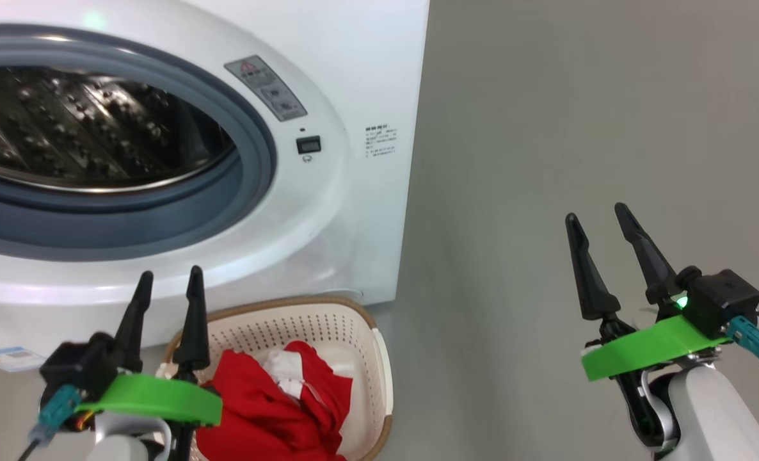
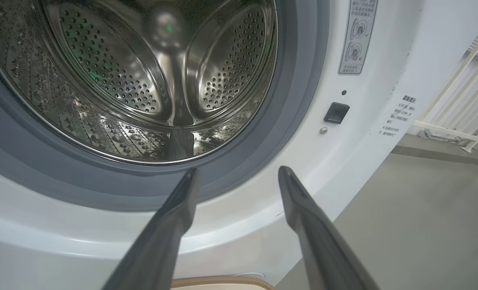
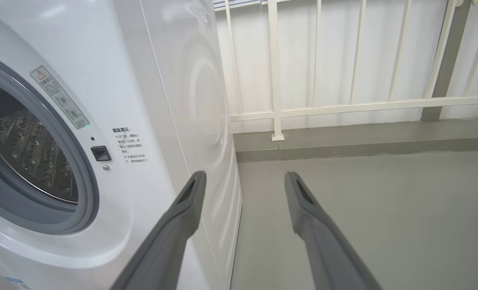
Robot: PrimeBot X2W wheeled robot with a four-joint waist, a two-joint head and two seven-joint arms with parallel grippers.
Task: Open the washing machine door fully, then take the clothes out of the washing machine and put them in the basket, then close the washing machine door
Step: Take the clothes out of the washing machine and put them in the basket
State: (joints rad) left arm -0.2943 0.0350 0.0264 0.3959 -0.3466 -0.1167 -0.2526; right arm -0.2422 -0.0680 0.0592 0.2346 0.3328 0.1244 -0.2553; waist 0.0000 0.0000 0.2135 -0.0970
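The white washing machine (image 1: 328, 211) stands open, its grey rubber ring (image 1: 251, 160) framing a bare steel drum (image 2: 150, 80). The washing machine door is out of view. On the floor before it sits the cream basket (image 1: 360, 358), holding the red and white clothes (image 1: 271, 403). My left gripper (image 1: 169, 282) hangs open and empty just above the basket's left side, fingers pointing at the drum's lower rim (image 2: 237, 173). Over bare floor to the machine's right, my right gripper (image 1: 597, 214) is open with nothing between its fingers (image 3: 243, 177).
A grey floor (image 1: 578, 128) stretches to the right of the machine. A white railing (image 3: 343, 106) on a low grey kerb runs behind it. The door-latch socket (image 1: 308, 145) and printed labels (image 1: 265, 88) sit right of the drum opening.
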